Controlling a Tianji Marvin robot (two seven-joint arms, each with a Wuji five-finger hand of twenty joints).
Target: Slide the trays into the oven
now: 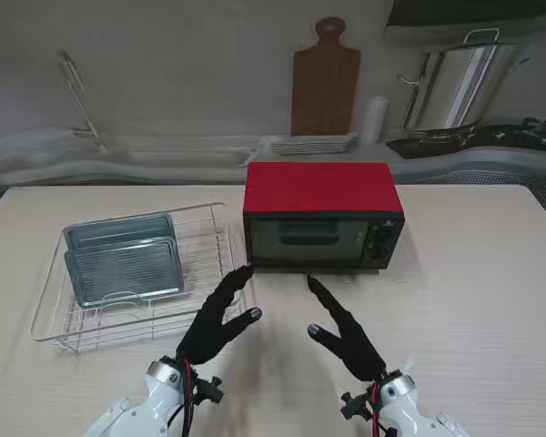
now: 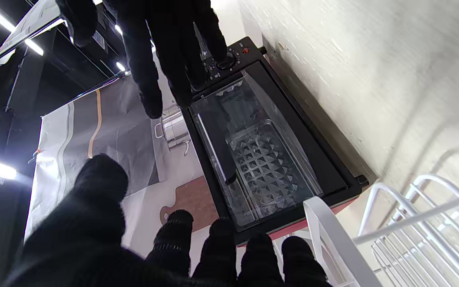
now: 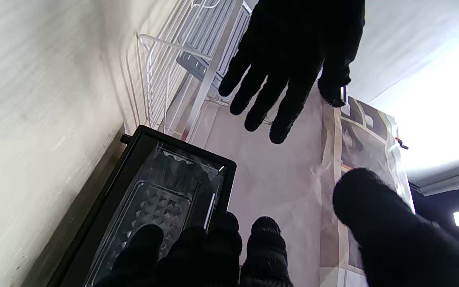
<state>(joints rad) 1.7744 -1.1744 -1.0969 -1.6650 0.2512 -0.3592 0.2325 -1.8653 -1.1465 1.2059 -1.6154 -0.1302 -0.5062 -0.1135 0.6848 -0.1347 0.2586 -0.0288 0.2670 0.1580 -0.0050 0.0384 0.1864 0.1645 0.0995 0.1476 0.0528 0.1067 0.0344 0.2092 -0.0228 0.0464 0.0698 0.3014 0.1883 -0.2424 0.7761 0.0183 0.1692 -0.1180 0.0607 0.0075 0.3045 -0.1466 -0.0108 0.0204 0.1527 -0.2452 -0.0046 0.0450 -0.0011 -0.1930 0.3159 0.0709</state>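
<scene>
Stand view looking down: the red oven (image 1: 323, 214) sits on the pale bench (image 1: 473, 300) with its glass door shut, and everything else is placed from it. To the oven's left, just beside it, stands a white wire rack (image 1: 50, 314) holding two metal trays (image 1: 123, 258) propped on edge, one behind the other. On the side of the oven nearer to me, both black-gloved hands hover over the bench. The left robot hand (image 1: 217, 314) has its fingers spread and holds nothing — its longest fingertip reaches close to the oven's lower left front corner. The right robot hand (image 1: 344, 335) is likewise splayed and empty, its forefinger pointing toward the middle of the oven door; whether either fingertip touches the oven cannot be told. Left wrist view shows the oven (image 2: 261, 147) door glass with a diamond-patterned surface behind it and the rack (image 2: 412, 223) wires beside it. Right wrist view shows the same glass (image 3: 153, 207) past the fingertips (image 3: 221, 235), with the other hand (image 3: 293, 59) open beyond — fingers apart, gripping nothing.
</scene>
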